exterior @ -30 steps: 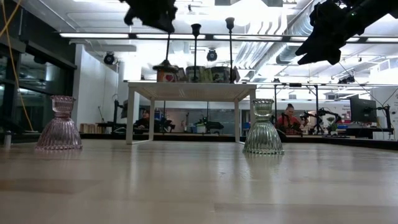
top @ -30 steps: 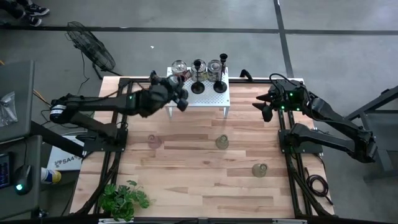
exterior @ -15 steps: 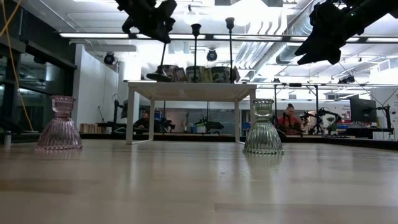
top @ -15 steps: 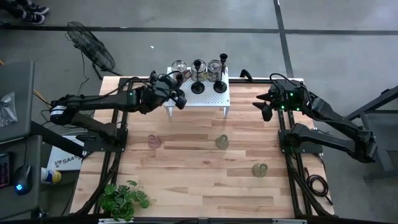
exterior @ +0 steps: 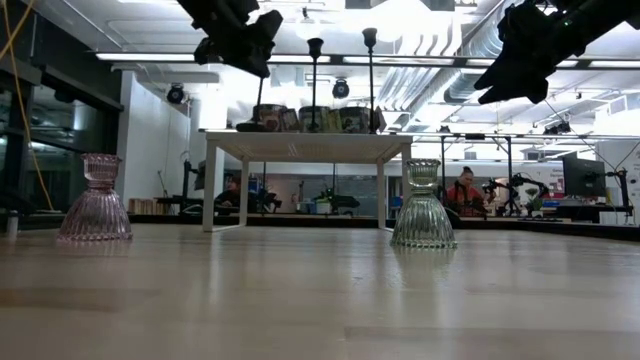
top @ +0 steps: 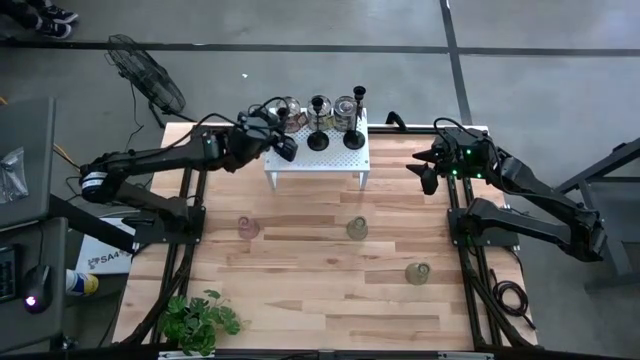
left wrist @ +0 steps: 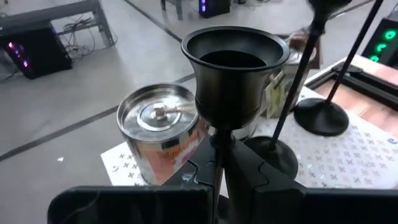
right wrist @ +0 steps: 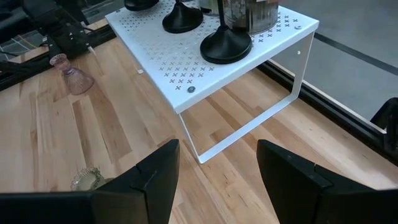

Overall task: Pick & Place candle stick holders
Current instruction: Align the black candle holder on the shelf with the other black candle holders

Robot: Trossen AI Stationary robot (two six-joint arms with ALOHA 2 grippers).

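My left gripper (top: pixel 276 132) is shut on a slim black candle stick holder (exterior: pixel 259 100) at the left end of the white perforated stand (top: pixel 320 152). Its cup (left wrist: pixel 233 71) shows close in the left wrist view. Its round base (exterior: pixel 250 126) is level with the stand's top; whether it touches, I cannot tell. Two more black stemmed holders (top: pixel 319 125) (top: pixel 355 120) and metal tins (top: pixel 345 105) stand on the stand. A pink glass holder (top: pixel 247 227) and two greenish ones (top: pixel 357 228) (top: pixel 418 272) stand on the table. My right gripper (top: pixel 424 172) waits open at the far right. My left gripper pinches the holder's thin stem (left wrist: pixel 217 144) between its two fingers, just below the cup. The fingers come nearly level from the table's left and lie across the stem. The holder stays upright, cup up, and the stem and base hang below the fingers.
A metal tin with an orange label (left wrist: pixel 163 134) stands on the stand close behind the held holder. A leafy plant (top: pixel 200 320) sits at the near left corner. The wooden table (top: pixel 320 300) between the glass holders and the near edge is bare. A person (exterior: pixel 465 190) shows far behind.
My left gripper, still shut on the black holder, has swung toward the table's far edge, along the stand's left end. The holder has stayed upright throughout, and its base has come down level with the stand's top.
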